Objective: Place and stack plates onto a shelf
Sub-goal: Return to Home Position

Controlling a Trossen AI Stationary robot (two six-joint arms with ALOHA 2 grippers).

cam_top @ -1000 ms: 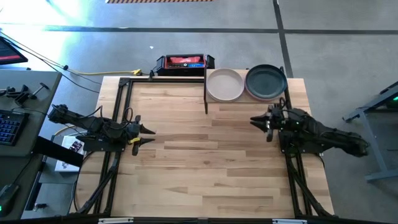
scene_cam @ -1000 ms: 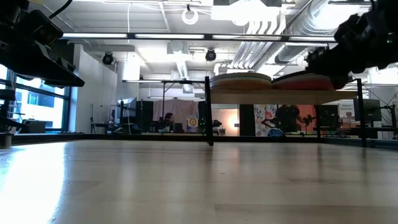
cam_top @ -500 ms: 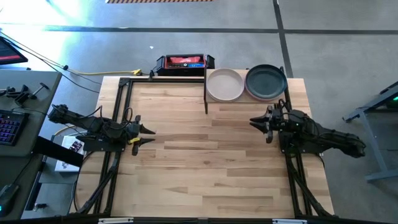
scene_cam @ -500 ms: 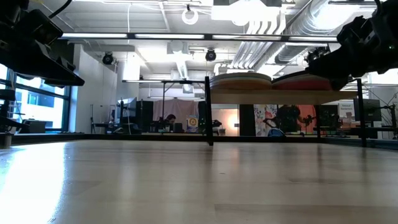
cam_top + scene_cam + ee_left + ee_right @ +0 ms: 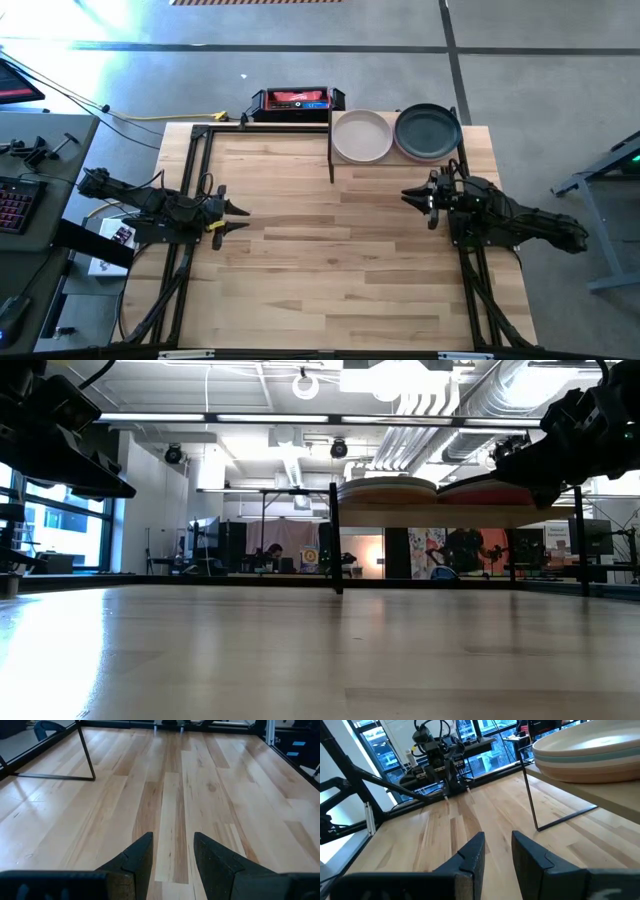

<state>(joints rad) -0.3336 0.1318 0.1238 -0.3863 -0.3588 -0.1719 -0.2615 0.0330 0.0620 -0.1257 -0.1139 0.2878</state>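
1. Up at the far right corner of the counter [image 5: 330, 260] sits the shelf [image 5: 395, 158]. It carries every plate I can see, in two stacks right beside each other. I can't tell if the rims touch.
2. From the high view I only get the tops: a cream plate [image 5: 361, 136] on the left one and a dark slate plate [image 5: 428, 131] on the right one.
3. Plates are round, shallow and matte. The shelf is a flat light-wood panel on thin black posts [image 5: 530, 795], and the counter is striped wooden planks.
4. Low view shows the cream-topped stack [image 5: 388, 490] and the slate-topped stack [image 5: 482, 491] edge-on, raised above the counter, but I can't count layers there. Right wrist view does better: the cream plate sits on a pale green plate [image 5: 600, 759], with a tan plate [image 5: 590, 772] underneath.
5. The left jaws hover by the counter's left edge, spread apart and empty. Left wrist view shows just bare planks.
6. The right jaws hover just in front of the shelf, parted by a narrow gap, holding nothing.
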